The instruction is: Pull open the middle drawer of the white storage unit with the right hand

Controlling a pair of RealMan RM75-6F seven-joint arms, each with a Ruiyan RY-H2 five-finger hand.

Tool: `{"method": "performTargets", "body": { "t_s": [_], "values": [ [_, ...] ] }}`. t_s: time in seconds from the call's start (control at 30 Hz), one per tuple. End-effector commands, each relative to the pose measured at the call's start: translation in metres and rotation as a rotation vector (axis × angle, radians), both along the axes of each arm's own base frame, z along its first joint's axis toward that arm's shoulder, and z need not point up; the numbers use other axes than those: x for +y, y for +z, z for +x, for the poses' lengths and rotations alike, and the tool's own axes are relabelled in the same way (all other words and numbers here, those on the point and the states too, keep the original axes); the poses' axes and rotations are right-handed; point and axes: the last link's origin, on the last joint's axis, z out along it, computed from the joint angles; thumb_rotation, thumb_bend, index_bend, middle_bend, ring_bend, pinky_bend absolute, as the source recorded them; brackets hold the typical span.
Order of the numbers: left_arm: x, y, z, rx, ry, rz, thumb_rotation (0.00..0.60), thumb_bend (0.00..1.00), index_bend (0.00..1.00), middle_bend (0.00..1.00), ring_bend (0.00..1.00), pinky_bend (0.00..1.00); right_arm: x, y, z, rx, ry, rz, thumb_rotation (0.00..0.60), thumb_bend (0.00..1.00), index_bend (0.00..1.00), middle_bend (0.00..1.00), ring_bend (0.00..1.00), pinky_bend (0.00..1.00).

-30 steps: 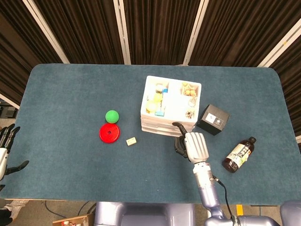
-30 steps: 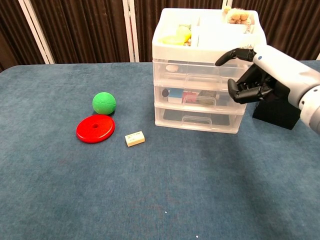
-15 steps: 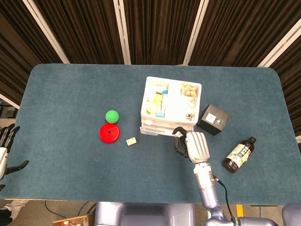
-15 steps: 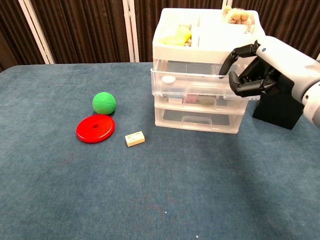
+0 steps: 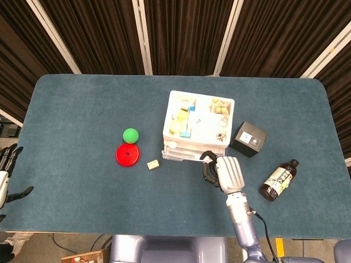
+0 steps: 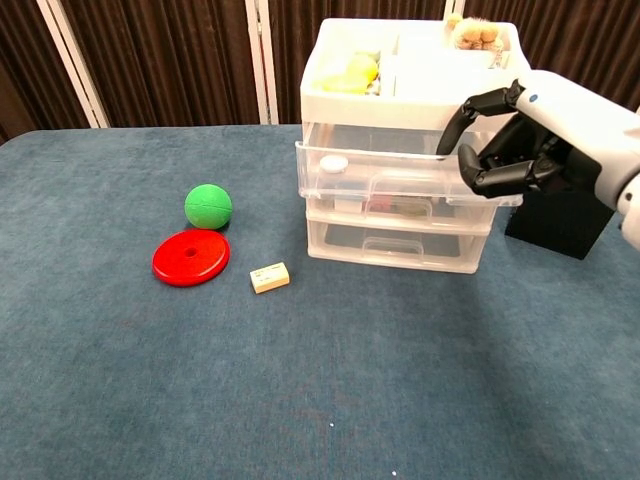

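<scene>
The white storage unit (image 6: 400, 108) stands mid-table with an open tray of small items on top and three clear drawers below. The upper drawer (image 6: 380, 185), just under the tray, sticks out toward me with a white cap in it. The middle drawer (image 6: 372, 206) with coloured items and the bottom drawer sit pushed in. My right hand (image 6: 510, 150) hooks its curled fingers over the right end of the upper drawer's front. From above, the same hand (image 5: 222, 171) lies just in front of the unit (image 5: 203, 95). My left hand (image 5: 6, 170) hangs open over the table's left edge.
A black box (image 6: 555, 215) sits right beside the unit, behind my right hand. A brown bottle (image 5: 278, 179) lies further right. Left of the unit are a green ball (image 6: 208, 206), a red disc (image 6: 191, 257) and a small beige block (image 6: 269, 277).
My right hand closed on the upper drawer's front and drew it out toward me. The whole unit slid slightly forward and left. The left hand stayed still.
</scene>
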Motion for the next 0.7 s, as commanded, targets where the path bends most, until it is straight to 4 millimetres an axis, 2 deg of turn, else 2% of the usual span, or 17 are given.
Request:
{"method": "performTargets", "body": {
  "t_s": [0.03, 0.33, 0.7],
  "values": [
    [0.000, 0.000, 0.000, 0.000, -0.002, 0.001, 0.600, 0.02, 0.00, 0.00, 0.00, 0.06, 0.006, 0.001, -0.004, -0.003, 0.000, 0.002, 0.600, 0.64, 0.59, 0.94, 0.89, 0.93],
    [0.000, 0.000, 0.000, -0.001, 0.003, -0.001, 0.600, 0.02, 0.00, 0.00, 0.00, 0.06, 0.017, 0.000, -0.013, -0.012, -0.010, 0.012, 0.600, 0.64, 0.59, 0.94, 0.89, 0.93],
    [0.000, 0.000, 0.000, -0.002, 0.002, -0.002, 0.600, 0.02, 0.00, 0.00, 0.00, 0.06, 0.028, 0.005, -0.011, -0.025, 0.022, 0.010, 0.600, 0.64, 0.58, 0.94, 0.89, 0.93]
  ]
}}
